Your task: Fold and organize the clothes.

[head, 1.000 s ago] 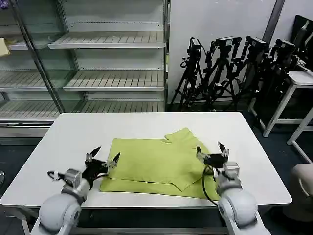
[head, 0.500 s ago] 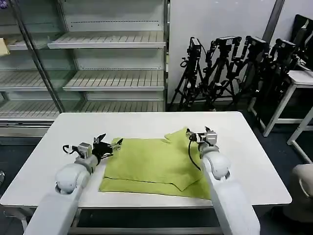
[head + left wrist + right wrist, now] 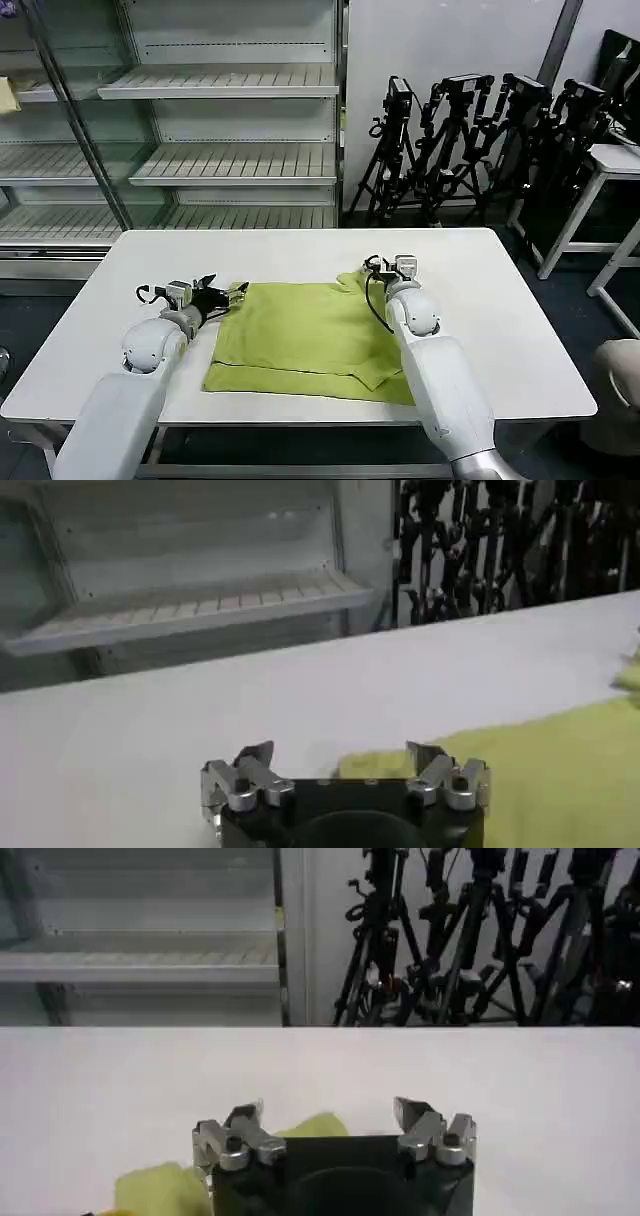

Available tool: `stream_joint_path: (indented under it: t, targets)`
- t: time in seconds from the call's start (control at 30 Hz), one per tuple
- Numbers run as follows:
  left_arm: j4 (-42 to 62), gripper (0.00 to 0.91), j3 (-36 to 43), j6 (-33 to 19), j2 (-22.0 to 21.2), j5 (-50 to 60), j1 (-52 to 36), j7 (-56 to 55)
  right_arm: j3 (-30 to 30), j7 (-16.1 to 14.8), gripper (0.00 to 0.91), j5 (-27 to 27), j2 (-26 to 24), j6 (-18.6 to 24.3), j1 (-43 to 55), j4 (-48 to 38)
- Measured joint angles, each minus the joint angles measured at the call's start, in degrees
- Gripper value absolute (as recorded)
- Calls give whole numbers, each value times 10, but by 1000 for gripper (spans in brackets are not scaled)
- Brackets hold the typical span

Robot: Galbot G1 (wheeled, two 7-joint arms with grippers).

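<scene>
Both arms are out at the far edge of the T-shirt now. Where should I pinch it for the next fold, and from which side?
Probably the two far corners. The T-shirt lies flat with its far edge facing the shelves. The left gripper, open, sits at the far left corner; the right gripper, open, is by the bunched sleeve. Come down from above and pinch the edge layers there.

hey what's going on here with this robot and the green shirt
A two-armed robot is working on folding a lime-green T-shirt that lies partly folded on a white table. Both arms reach to the shirt's far edge: the left pincer is open at the far left corner, and the right pincer is open over the far right sleeve. Neither has gripped the fabric yet.
</scene>
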Motion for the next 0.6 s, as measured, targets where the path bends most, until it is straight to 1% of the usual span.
stream_joint_path:
  t: [0.37, 0.4, 0.43, 0.47, 0.5, 0.53, 0.6]
  targets:
    - [20, 907, 3, 4, -2, 1, -11, 2, 0, 6, 907, 2, 3, -9, 10, -21]
    - [21, 645, 4, 4, -2, 2, -11, 3, 0, 6, 705, 2, 3, -9, 10, -22]
    - [22, 141, 5, 4, -2, 3, -11, 4, 0, 6, 0, 2, 3, -10, 10, -23]
    - [23, 40, 5, 5, -3, 3, -10, 5, 0, 6, 0, 2, 4, -10, 9, -24]
    - [25, 40, 4, 5, -4, 3, -10, 6, 0, 7, 0, 2, 4, -10, 9, -25]
    - [26, 10, 4, 5, -4, 3, -11, 7, 0, 7, 0, 3, 5, -11, 9, -26]
    - [27, 10, 4, 5, -5, 3, -12, 9, 0, 6, 0, 4, 4, -12, 9, -27]
